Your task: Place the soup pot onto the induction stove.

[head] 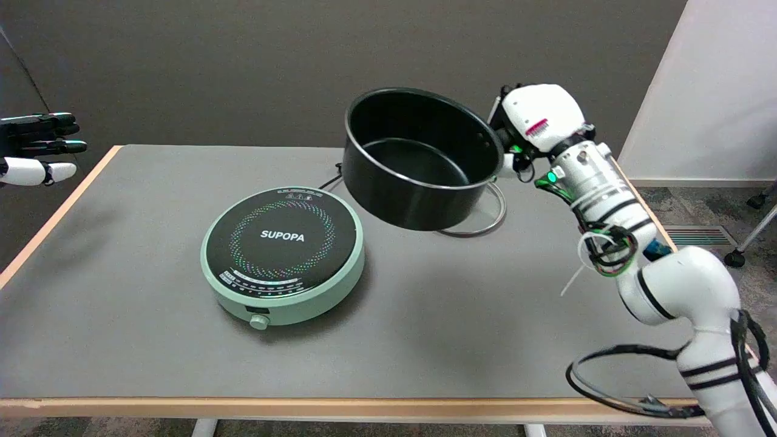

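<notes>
- The pot [419, 159] is held aloft, tilted, gripped at its 3 o'clock rim by the right hand [534, 121].
- Transport step judged underway: carrying toward 8 o'clock, levelling and lowering onto the stove [283, 255] are called for.

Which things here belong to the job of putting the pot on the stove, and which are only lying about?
Belong to the job:
soup pot, held in the air
induction stove
right hand, holding the pot

Only lying about:
glass lid under the pot
idle left hand
table
</notes>
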You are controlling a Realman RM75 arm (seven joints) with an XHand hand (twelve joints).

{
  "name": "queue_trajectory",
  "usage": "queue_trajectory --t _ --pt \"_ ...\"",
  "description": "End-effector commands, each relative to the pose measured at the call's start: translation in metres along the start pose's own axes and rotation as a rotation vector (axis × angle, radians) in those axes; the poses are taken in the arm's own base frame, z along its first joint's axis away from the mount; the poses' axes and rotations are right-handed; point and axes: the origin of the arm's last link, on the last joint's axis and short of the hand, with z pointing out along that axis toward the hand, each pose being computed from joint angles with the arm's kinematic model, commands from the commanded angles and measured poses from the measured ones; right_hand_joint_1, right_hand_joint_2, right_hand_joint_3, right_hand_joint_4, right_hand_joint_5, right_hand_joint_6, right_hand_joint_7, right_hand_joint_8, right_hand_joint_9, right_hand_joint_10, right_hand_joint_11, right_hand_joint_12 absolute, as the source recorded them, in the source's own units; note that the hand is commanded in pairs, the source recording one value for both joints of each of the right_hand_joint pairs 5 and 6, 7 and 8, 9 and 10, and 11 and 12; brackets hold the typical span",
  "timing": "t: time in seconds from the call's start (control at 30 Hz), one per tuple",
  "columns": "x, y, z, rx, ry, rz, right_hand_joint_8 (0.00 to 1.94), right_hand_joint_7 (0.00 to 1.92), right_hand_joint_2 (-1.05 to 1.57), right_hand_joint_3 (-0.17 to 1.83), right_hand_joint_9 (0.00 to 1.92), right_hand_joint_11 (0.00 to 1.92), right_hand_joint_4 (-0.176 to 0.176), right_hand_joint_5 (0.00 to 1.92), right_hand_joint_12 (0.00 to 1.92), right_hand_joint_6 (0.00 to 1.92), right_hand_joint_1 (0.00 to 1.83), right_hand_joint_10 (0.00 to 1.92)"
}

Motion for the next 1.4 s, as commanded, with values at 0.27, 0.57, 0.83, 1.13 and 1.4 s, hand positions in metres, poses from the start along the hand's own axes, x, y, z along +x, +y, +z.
queue_trajectory --t 0.27,0.57,0.83,1.13,1.4 --pt "-0.02 -0.054 0.088 0.238 -0.003 -0.08 1.87 1.87 1.17 0.87 1.87 1.87 -0.051 1.87 1.87 1.87 0.99 1.87" --pt "-0.037 -0.057 0.099 0.316 -0.054 0.037 1.86 1.86 1.18 0.87 1.86 1.86 -0.052 1.86 1.86 1.86 0.99 1.86" --pt "-0.048 -0.067 0.096 0.307 -0.119 0.033 1.86 1.86 1.19 0.87 1.86 1.86 -0.053 1.86 1.86 1.86 0.99 1.86" --pt "-0.05 -0.09 0.1 0.161 -0.108 -0.063 1.85 1.85 1.2 0.82 1.85 1.85 -0.057 1.85 1.85 1.85 0.99 1.85" --pt "-0.077 -0.132 0.106 0.001 -0.146 -0.074 1.85 1.85 1.2 0.81 1.85 1.85 -0.059 1.85 1.85 1.85 0.99 1.85"
